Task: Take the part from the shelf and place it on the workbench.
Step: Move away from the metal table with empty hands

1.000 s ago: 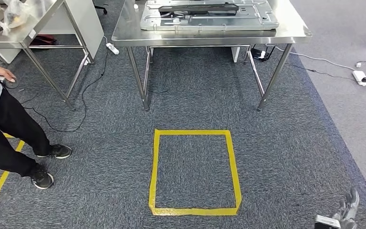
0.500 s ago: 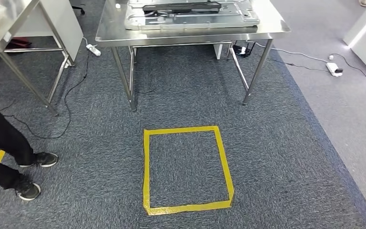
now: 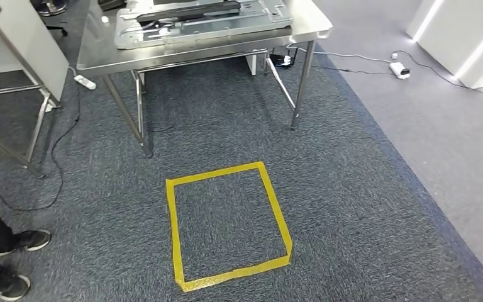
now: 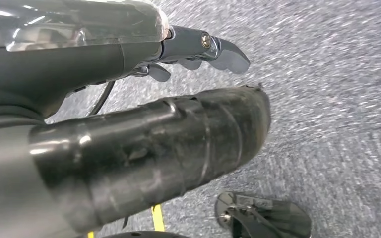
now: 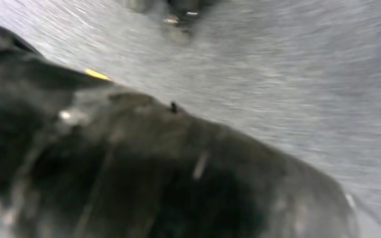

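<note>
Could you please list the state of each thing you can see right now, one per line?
Steel table: standing on the carpet, carrying a load.
Metal panel: lying flat on the table, a black bar on top.
Yellow tape square: stuck to the carpet, nothing inside it.
Power strip: on the floor, cable attached.
Left hand: hanging over the carpet, holding nothing, fingers loosely curled.

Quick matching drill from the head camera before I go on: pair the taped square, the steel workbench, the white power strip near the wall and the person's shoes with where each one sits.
Things:
1. yellow tape square
2. steel workbench
3. white power strip
4. person's shoes

Places:
A. on the smooth grey floor, upper right
B. on the carpet, centre
C. lower left edge
D. at the top, carrying a metal plate assembly

Pairs: 1-B, 2-D, 3-A, 4-C
</note>
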### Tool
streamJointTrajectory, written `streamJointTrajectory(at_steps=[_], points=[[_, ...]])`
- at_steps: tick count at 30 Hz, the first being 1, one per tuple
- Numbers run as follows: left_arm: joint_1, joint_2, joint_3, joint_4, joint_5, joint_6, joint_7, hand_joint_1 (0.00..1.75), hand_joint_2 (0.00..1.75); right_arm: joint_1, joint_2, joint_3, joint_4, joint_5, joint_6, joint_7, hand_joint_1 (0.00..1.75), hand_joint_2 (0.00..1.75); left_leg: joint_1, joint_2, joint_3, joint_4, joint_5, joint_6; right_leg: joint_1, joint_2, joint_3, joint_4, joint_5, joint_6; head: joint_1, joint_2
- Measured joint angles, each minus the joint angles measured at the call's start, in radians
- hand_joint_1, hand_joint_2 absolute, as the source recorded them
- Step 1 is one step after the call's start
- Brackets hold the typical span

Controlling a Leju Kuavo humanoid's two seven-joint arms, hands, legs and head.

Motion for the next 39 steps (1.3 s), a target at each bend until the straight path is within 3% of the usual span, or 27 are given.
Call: streamJointTrajectory(at_steps=[2, 3, 5, 6, 8, 10, 11, 12, 13, 14, 16, 17, 18, 20, 21, 23, 25, 26, 27, 28, 30, 31, 33, 34, 36, 37, 39], points=[[0.001, 0.001, 0.004, 0.0, -0.001, 0.001, 0.001, 0.0, 0.0, -0.007, 0.0, -0.008, 0.037, 0.015, -0.013, 0.039, 0.0, 0.0, 0.0, -0.042, 0.046, -0.109, 0.04, 0.009, 0.001, 0.022, -0.005, 0.005, 0.001, 0.009, 0.0, 0.0], [0.001, 0.001, 0.006, 0.0, -0.001, 0.002, 0.002, 0.0, 0.0, -0.009, 0.0, -0.011, 0.052, 0.019, -0.015, 0.052, 0.0, 0.0, -0.001, -0.053, 0.053, -0.13, 0.043, 0.012, -0.001, 0.032, -0.009, 0.006, 0.003, 0.016, 0.0, 0.0], [-0.002, 0.001, 0.006, 0.0, -0.004, 0.002, 0.002, 0.0, 0.0, -0.009, 0.0, -0.018, 0.075, 0.024, -0.016, 0.063, 0.0, 0.0, -0.003, -0.038, 0.056, -0.136, 0.045, 0.021, -0.004, 0.053, -0.014, 0.004, 0.008, 0.032, 0.0, 0.0], [-0.004, 0.001, 0.007, 0.0, -0.006, 0.002, 0.002, 0.0, 0.0, -0.009, 0.0, -0.02, 0.084, 0.026, -0.016, 0.064, 0.0, 0.0, -0.001, -0.026, 0.059, -0.142, 0.049, 0.027, -0.003, 0.049, -0.017, 0.007, 0.006, 0.038, 0.001, 0.0], [-0.003, 0.0, 0.007, 0.0, -0.008, 0.003, 0.0, 0.0, 0.0, -0.011, 0.0, -0.024, 0.096, 0.029, -0.007, 0.062, 0.0, 0.0, 0.002, 0.001, 0.062, -0.154, 0.059, 0.042, 0.0, 0.005, -0.043, 0.061, -0.031, 0.044, 0.004, 0.0], [-0.001, -0.001, 0.007, 0.0, -0.009, 0.003, -0.002, 0.0, 0.0, -0.017, 0.0, -0.024, 0.104, 0.03, 0.01, 0.057, 0.0, 0.0, -0.002, 0.03, 0.059, -0.155, 0.061, 0.048, 0.0, -0.048, -0.103, 0.188, -0.101, 0.048, 0.007, 0.0], [0.0, 0.0, 0.007, 0.0, -0.01, 0.003, -0.003, 0.0, 0.0, -0.019, 0.0, -0.025, 0.107, 0.03, 0.018, 0.054, 0.0, 0.0, -0.004, 0.045, 0.057, -0.153, 0.06, 0.049, -0.002, -0.058, -0.131, 0.247, -0.125, 0.05, 0.007, 0.0], [0.001, 0.0, 0.007, 0.0, -0.01, 0.003, -0.004, 0.0, 0.0, -0.02, 0.0, -0.025, 0.11, 0.03, 0.025, 0.05, 0.0, 0.0, -0.005, 0.059, 0.055, -0.151, 0.059, 0.049, -0.003, -0.064, -0.144, 0.279, -0.131, 0.052, 0.007, 0.0], [0.001, 0.0, 0.007, 0.0, -0.011, 0.002, -0.005, 0.0, 0.0, -0.021, -0.001, -0.026, 0.112, 0.03, 0.03, 0.047, 0.0, 0.0, -0.006, 0.072, 0.053, -0.148, 0.057, 0.049, -0.003, -0.068, -0.136, 0.272, -0.118, 0.052, 0.007, 0.0], [0.0, 0.0, 0.007, 0.0, -0.013, 0.002, -0.006, 0.0, 0.0, -0.021, -0.001, -0.027, 0.114, 0.03, 0.035, 0.044, 0.0, 0.0, -0.006, 0.084, 0.053, -0.146, 0.055, 0.048, -0.003, -0.075, -0.107, 0.223, -0.09, 0.051, 0.007, 0.0], [-0.002, -0.001, 0.007, 0.0, -0.016, 0.001, -0.01, 0.0, 0.0, -0.024, -0.003, -0.029, 0.117, 0.031, 0.045, 0.039, 0.0, 0.0, -0.008, 0.104, 0.057, -0.141, 0.048, 0.04, 0.001, -0.112, -0.025, 0.082, -0.036, 0.044, 0.007, 0.0], [-0.002, -0.001, 0.007, 0.0, -0.017, 0.0, -0.011, 0.0, 0.0, -0.026, -0.004, -0.03, 0.119, 0.032, 0.049, 0.037, 0.0, 0.0, -0.01, 0.113, 0.059, -0.139, 0.045, 0.035, 0.005, -0.126, 0.002, 0.032, -0.022, 0.038, 0.007, 0.0], [-0.003, -0.001, 0.007, 0.0, -0.018, 0.0, -0.012, 0.0, 0.0, -0.027, -0.004, -0.03, 0.12, 0.032, 0.051, 0.035, 0.0, 0.0, -0.011, 0.121, 0.061, -0.138, 0.043, 0.03, 0.008, -0.134, 0.013, 0.007, -0.018, 0.033, 0.006, 0.0], [-0.007, -0.001, 0.007, 0.0, -0.018, -0.001, -0.013, 0.0, 0.0, -0.028, -0.005, -0.031, 0.123, 0.032, 0.051, 0.035, 0.0, 0.0, -0.013, 0.137, 0.066, -0.139, 0.041, 0.019, 0.01, -0.117, 0.009, 0.002, -0.015, 0.024, 0.006, 0.0], [-0.009, -0.001, 0.007, 0.0, -0.018, -0.001, -0.013, 0.0, 0.0, -0.028, -0.006, -0.032, 0.125, 0.031, 0.05, 0.035, 0.0, 0.0, -0.012, 0.131, 0.068, -0.135, 0.037, 0.013, 0.008, -0.107, 0.009, -0.002, -0.011, 0.019, 0.006, 0.0], [-0.01, -0.002, 0.007, 0.0, -0.019, 0.0, -0.012, 0.0, 0.0, -0.03, -0.007, -0.033, 0.128, 0.032, 0.048, 0.037, 0.0, 0.0, -0.008, 0.086, 0.05, -0.09, 0.001, 0.001, 0.0, -0.089, 0.009, -0.01, -0.002, 0.007, 0.005, 0.0], [-0.006, -0.001, 0.007, 0.0, -0.02, 0.0, -0.008, 0.0, 0.0, -0.033, -0.007, -0.033, 0.132, 0.036, 0.045, 0.039, 0.0, 0.0, -0.003, 0.038, -0.005, 0.031, -0.067, -0.007, -0.001, -0.07, 0.004, -0.011, 0.004, 0.001, 0.005, 0.0], [-0.004, -0.001, 0.007, 0.0, -0.02, 0.0, -0.006, 0.0, 0.0, -0.034, -0.007, -0.033, 0.133, 0.037, 0.045, 0.041, 0.0, 0.0, -0.002, 0.031, -0.036, 0.097, -0.093, -0.009, 0.0, -0.058, 0.001, -0.01, 0.005, 0.0, 0.005, 0.0], [-0.002, -0.001, 0.007, 0.0, -0.021, 0.0, -0.003, 0.0, 0.0, -0.034, -0.007, -0.033, 0.135, 0.039, 0.044, 0.042, 0.0, 0.0, -0.002, 0.029, -0.056, 0.14, -0.102, -0.01, 0.0, -0.045, -0.001, -0.009, 0.006, 0.0, 0.005, 0.0], [0.0, -0.001, 0.007, 0.0, -0.021, 0.0, -0.002, 0.0, 0.0, -0.033, -0.007, -0.033, 0.137, 0.04, 0.043, 0.043, 0.0, 0.0, -0.001, 0.028, -0.06, 0.146, -0.09, -0.011, 0.0, -0.032, -0.003, -0.007, 0.007, 0.0, 0.005, 0.0], [0.001, -0.001, 0.007, 0.0, -0.021, 0.0, 0.001, 0.0, 0.0, -0.033, -0.007, -0.033, 0.141, 0.042, 0.042, 0.044, 0.0, 0.0, 0.002, 0.015, -0.015, 0.046, -0.019, -0.009, -0.001, -0.004, -0.003, -0.002, 0.007, 0.003, 0.005, 0.0], [0.002, -0.001, 0.007, 0.0, -0.022, 0.0, 0.001, 0.0, 0.0, -0.033, -0.007, -0.033, 0.144, 0.043, 0.041, 0.044, 0.0, 0.0, 0.003, -0.008, 0.016, -0.022, 0.01, -0.007, 0.0, 0.008, -0.005, 0.002, 0.007, 0.007, 0.005, 0.0], [0.003, 0.0, 0.007, 0.0, -0.022, 0.001, 0.002, 0.0, 0.0, -0.036, -0.007, -0.033, 0.147, 0.046, 0.039, 0.045, 0.0, 0.0, 0.004, -0.045, 0.05, -0.11, 0.037, 0.0, 0.0, 0.03, -0.014, 0.009, 0.009, 0.019, 0.005, 0.0], [0.001, 0.0, 0.007, 0.0, -0.023, 0.001, 0.002, 0.0, 0.0, -0.035, -0.006, -0.033, 0.148, 0.047, 0.038, 0.046, 0.0, 0.0, 0.002, -0.051, 0.052, -0.12, 0.035, 0.005, 0.0, 0.041, -0.019, 0.01, 0.011, 0.027, 0.005, 0.0], [-0.003, -0.001, 0.007, 0.0, -0.022, 0.002, 0.002, 0.0, 0.0, -0.03, -0.007, -0.033, 0.149, 0.05, 0.036, 0.047, 0.0, 0.0, 0.001, -0.029, 0.054, -0.127, 0.042, 0.018, -0.004, 0.056, -0.025, 0.009, 0.016, 0.041, 0.005, 0.0], [-0.004, -0.002, 0.007, 0.0, -0.022, 0.002, 0.001, 0.0, 0.0, -0.029, -0.007, -0.033, 0.15, 0.051, 0.035, 0.048, 0.0, 0.0, 0.002, -0.017, 0.056, -0.132, 0.047, 0.027, -0.003, 0.044, -0.03, 0.018, 0.01, 0.046, 0.006, 0.0], [-0.002, -0.003, 0.007, 0.0, -0.022, 0.002, -0.001, 0.0, 0.0, -0.03, -0.008, -0.033, 0.152, 0.053, 0.034, 0.052, 0.0, 0.0, 0.003, 0.011, 0.057, -0.141, 0.055, 0.041, -0.002, -0.008, -0.067, 0.093, -0.038, 0.051, 0.008, 0.0]])
